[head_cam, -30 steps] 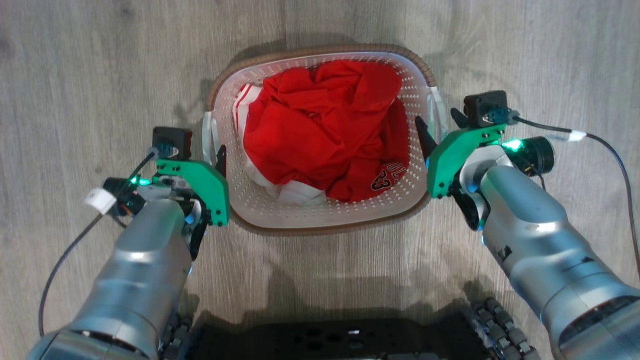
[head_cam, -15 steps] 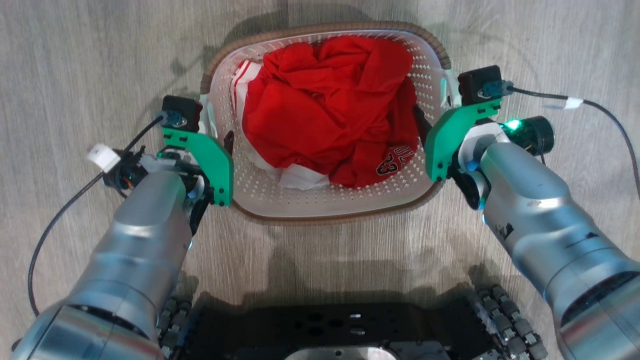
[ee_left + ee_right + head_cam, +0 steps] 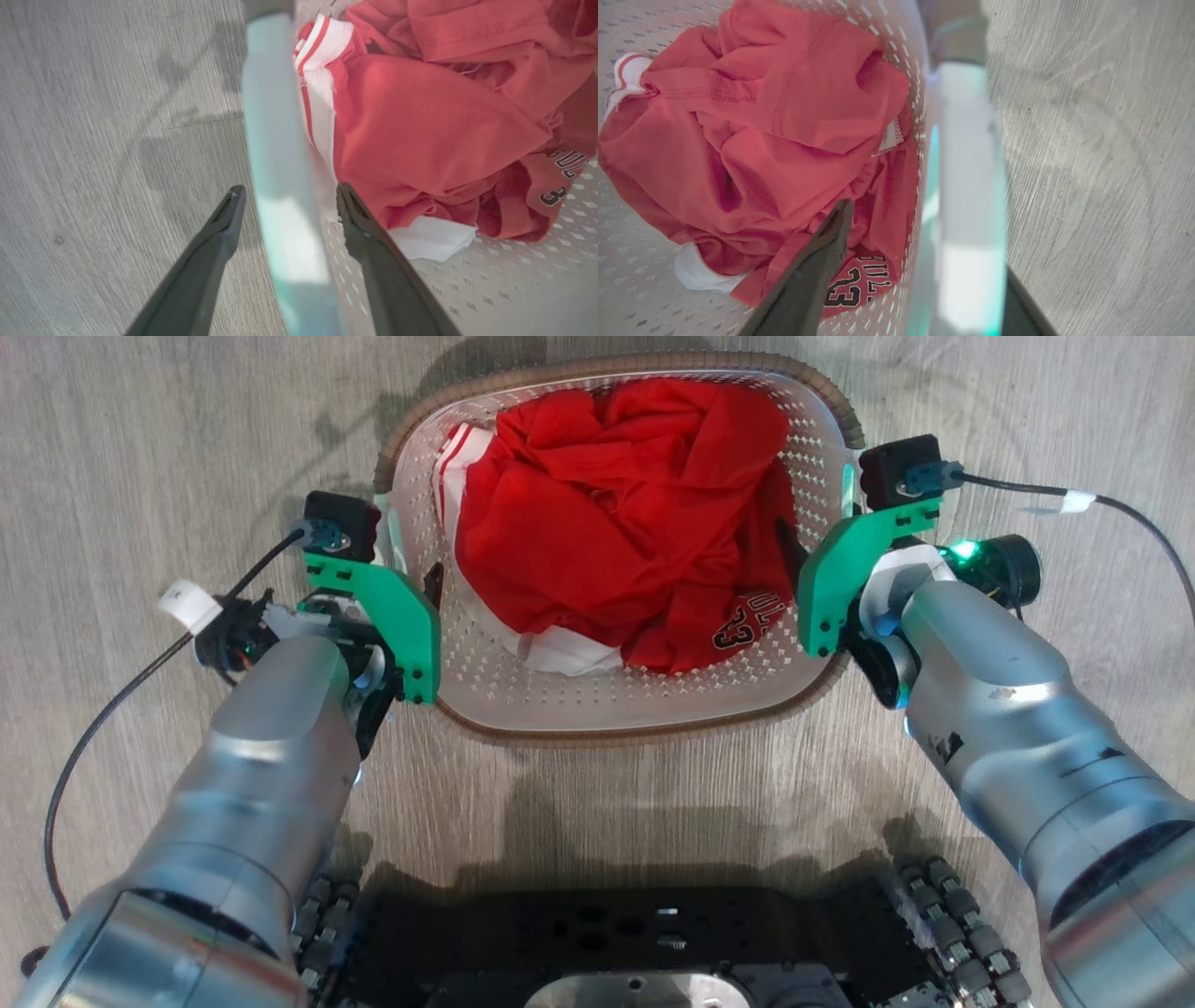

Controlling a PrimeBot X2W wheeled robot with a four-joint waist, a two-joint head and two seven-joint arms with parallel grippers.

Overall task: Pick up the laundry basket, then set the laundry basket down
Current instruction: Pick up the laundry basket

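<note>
Each gripper, left gripper (image 3: 285,205) and right gripper (image 3: 924,242), straddles a handle of the laundry basket (image 3: 616,709) (red clothes (image 3: 616,513) inside); whether they pinch it, I cannot tell.

Readable text sits on the red jersey (image 3: 625,523) in the laundry basket (image 3: 616,709) only: black white-edged number "23" (image 3: 843,293), partial letters "ULL" above it, toward the basket's right wall near its near-right corner. Left wrist view catches "UL" and "3" (image 3: 553,196).

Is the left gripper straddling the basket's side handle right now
Yes, in the left wrist view the left gripper has one finger on each side of the laundry basket's handle.
</note>
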